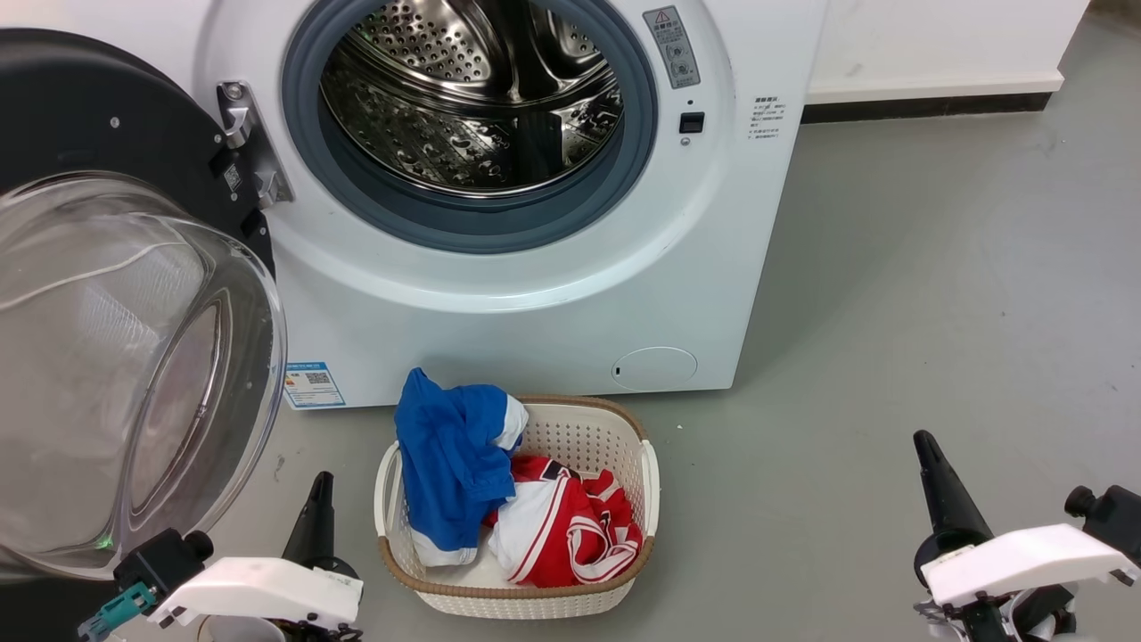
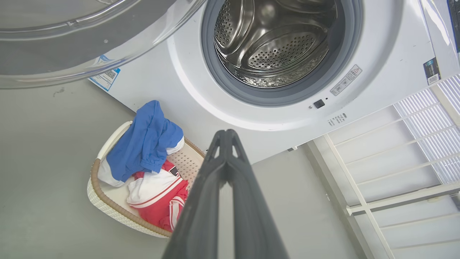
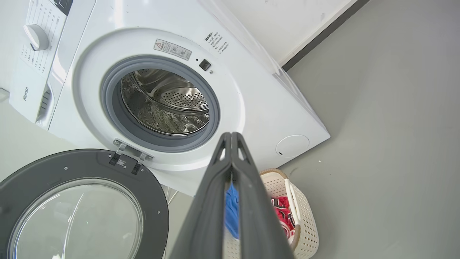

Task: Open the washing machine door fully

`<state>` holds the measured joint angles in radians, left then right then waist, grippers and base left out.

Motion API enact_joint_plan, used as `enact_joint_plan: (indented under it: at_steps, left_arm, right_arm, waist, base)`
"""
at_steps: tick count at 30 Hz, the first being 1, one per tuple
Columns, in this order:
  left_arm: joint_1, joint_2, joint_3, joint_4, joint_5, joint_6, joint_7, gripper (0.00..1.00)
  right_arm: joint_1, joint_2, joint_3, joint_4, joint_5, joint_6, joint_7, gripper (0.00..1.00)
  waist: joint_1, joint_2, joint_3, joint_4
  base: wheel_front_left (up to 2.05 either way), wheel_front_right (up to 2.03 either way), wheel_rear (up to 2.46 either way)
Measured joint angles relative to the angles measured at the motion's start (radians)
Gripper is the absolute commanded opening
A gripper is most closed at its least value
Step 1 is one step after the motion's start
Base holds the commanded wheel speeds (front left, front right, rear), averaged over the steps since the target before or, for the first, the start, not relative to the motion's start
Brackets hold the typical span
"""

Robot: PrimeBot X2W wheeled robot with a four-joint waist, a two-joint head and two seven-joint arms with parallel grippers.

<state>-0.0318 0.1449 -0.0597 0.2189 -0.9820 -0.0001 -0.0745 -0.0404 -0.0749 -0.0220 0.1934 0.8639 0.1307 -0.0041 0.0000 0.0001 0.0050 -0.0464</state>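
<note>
The washing machine door (image 1: 134, 357) stands swung wide to the left on its metal hinge (image 1: 250, 143), its black ring and bulging clear glass bowl facing me. The same door (image 3: 82, 205) fills the lower left of the right wrist view, and its glass edge (image 2: 90, 39) crosses the top of the left wrist view. The steel drum (image 1: 468, 98) lies exposed inside its grey seal. My left gripper (image 1: 319, 499) is low at the left, shut and empty, just right of the door's glass. At the lower right, my right gripper (image 1: 923, 443) is shut too, well away from the machine.
A white laundry basket (image 1: 649, 481) with a blue garment (image 1: 450, 455) and a red and white one (image 1: 570, 526) sits on the grey floor before the machine. A round white flap (image 1: 653, 367) is low on the front panel. A white wall runs behind at the right.
</note>
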Motion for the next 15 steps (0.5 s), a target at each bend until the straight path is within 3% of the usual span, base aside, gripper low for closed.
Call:
enact_joint_plan:
  at_steps: [15]
  left_arm:
    - [-0.018, -0.025, 0.04, 0.006, -0.152, -0.029, 0.045, 0.0]
  right_arm:
    - [-0.013, 0.006, -0.021, 0.011, 0.179, 0.0, 0.025, 0.0]
  waist:
    - [0.0, 0.0, 0.0, 0.009]
  base:
    - [0.0, 0.0, 0.0]
